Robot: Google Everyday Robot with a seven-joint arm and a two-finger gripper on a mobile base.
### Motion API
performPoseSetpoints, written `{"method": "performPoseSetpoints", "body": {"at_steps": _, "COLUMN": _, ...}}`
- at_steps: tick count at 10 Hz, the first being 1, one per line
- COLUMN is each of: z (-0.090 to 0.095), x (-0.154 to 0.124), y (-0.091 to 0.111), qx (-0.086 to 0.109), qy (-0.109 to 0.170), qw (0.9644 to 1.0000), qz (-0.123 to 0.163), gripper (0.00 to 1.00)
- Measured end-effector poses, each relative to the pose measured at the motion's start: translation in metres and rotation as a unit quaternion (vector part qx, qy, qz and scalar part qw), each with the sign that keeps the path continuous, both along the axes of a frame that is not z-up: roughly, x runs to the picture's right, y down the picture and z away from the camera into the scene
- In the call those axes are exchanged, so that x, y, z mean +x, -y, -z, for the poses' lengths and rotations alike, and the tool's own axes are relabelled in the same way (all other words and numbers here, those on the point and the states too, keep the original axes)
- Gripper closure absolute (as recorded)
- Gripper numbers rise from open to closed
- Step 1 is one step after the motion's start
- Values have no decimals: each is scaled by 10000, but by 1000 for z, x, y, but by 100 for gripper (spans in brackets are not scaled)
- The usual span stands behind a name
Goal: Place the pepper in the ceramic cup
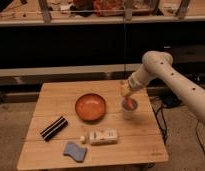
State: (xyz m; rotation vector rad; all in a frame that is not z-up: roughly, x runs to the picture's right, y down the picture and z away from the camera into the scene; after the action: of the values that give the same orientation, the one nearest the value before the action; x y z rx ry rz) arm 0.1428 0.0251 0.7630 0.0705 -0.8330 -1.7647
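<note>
The ceramic cup (129,109) is a small white-grey cylinder standing on the right part of the wooden table (56,95). A small reddish-orange piece, the pepper (129,103), shows at the cup's mouth, right under my gripper. My gripper (127,94) hangs from the white arm that comes in from the right and sits directly above the cup, almost touching its rim. I cannot tell whether the pepper is held or resting in the cup.
A wide orange bowl (90,107) sits left of the cup at the table's middle. A white labelled bottle (102,136) lies in front, a blue sponge (75,150) at the front left, and a black bar (53,128) on the left. Shelving stands behind the table.
</note>
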Motion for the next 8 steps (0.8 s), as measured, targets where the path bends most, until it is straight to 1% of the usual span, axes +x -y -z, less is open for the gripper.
{"method": "performPoseSetpoints", "body": {"at_steps": 1, "z": -1, "x": -2, "y": -2, "qx": 50, "qy": 154, "qw": 9999, "qz": 29, "gripper": 97}}
{"method": "performPoseSetpoints", "body": {"at_steps": 2, "z": -1, "x": -5, "y": -3, "qx": 189, "qy": 335, "qw": 9992, "qz": 55, "gripper": 96}}
{"method": "performPoseSetpoints", "body": {"at_steps": 3, "z": 1, "x": -6, "y": -4, "qx": 328, "qy": 451, "qw": 9984, "qz": 83, "gripper": 89}}
{"method": "performPoseSetpoints", "body": {"at_steps": 4, "z": 5, "x": -5, "y": -6, "qx": 570, "qy": 586, "qw": 9965, "qz": 165, "gripper": 77}}
{"method": "performPoseSetpoints", "body": {"at_steps": 5, "z": 6, "x": -6, "y": -5, "qx": 735, "qy": 661, "qw": 9947, "qz": 264, "gripper": 67}}
{"method": "performPoseSetpoints", "body": {"at_steps": 7, "z": 9, "x": -10, "y": 5, "qx": 1021, "qy": 745, "qw": 9912, "qz": 391, "gripper": 47}}
{"method": "performPoseSetpoints", "body": {"at_steps": 8, "z": 9, "x": -7, "y": 11, "qx": 1104, "qy": 750, "qw": 9902, "qz": 402, "gripper": 38}}
